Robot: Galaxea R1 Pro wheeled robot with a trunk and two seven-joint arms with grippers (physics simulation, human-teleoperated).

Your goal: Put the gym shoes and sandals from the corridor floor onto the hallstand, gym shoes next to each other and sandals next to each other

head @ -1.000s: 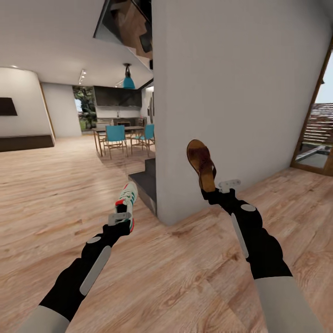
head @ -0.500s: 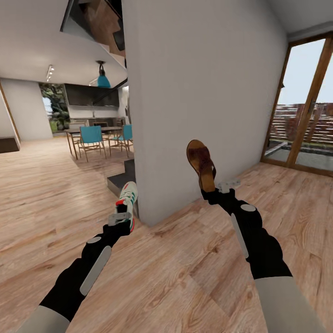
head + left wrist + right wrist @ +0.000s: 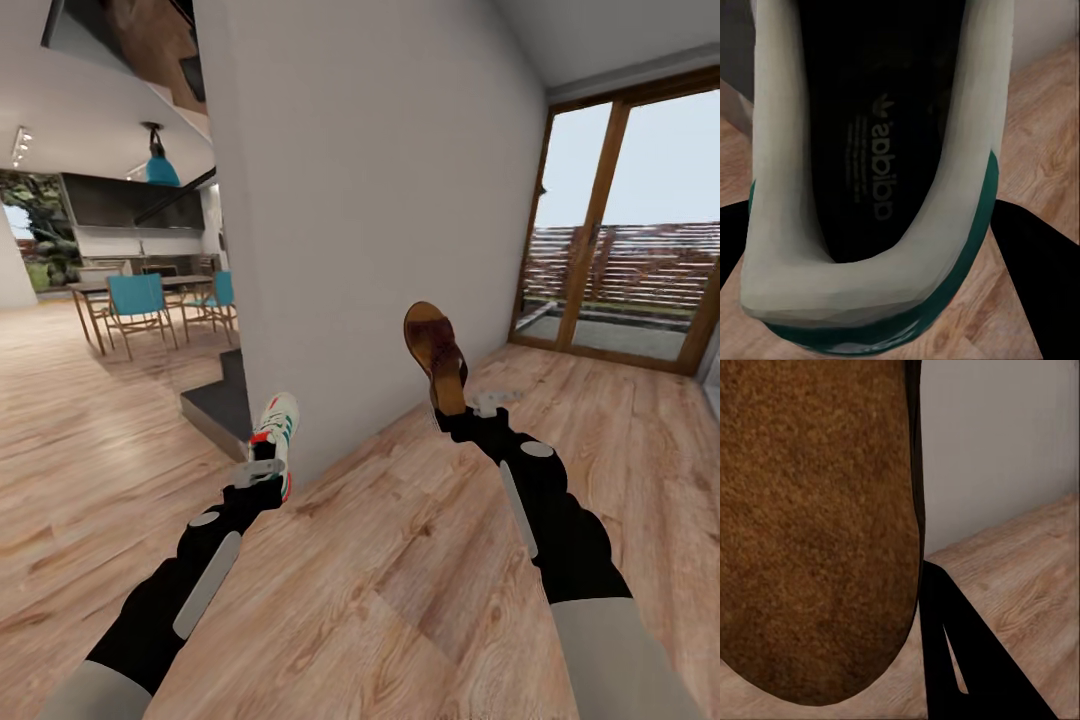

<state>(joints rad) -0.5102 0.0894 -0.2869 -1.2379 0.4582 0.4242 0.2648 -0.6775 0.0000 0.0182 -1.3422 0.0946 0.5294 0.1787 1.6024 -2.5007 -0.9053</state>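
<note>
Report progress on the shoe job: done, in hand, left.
Done: nothing shows on a rack yet. In hand: the left gripper holds one gym shoe and the right gripper holds one sandal, both above the corridor floor beside a grey wall. Left: set both on the hallstand, then fetch the other shoe and sandal.

Pale grey wall (image 3: 380, 220) ends in a corner facing the camera. Dark grey stair steps (image 3: 222, 405) sit at its foot on the left side. Beyond them, dining table (image 3: 130, 290) with teal chairs (image 3: 135, 300) around it, teal pendant lamp (image 3: 162, 165) above, dark kitchen cabinets (image 3: 135, 205) at the back. Far right: wood-framed glass doors (image 3: 625, 220), slatted fence (image 3: 640, 265) outside. Ceiling opening (image 3: 130, 40) upper left shows wood surfaces.
</note>
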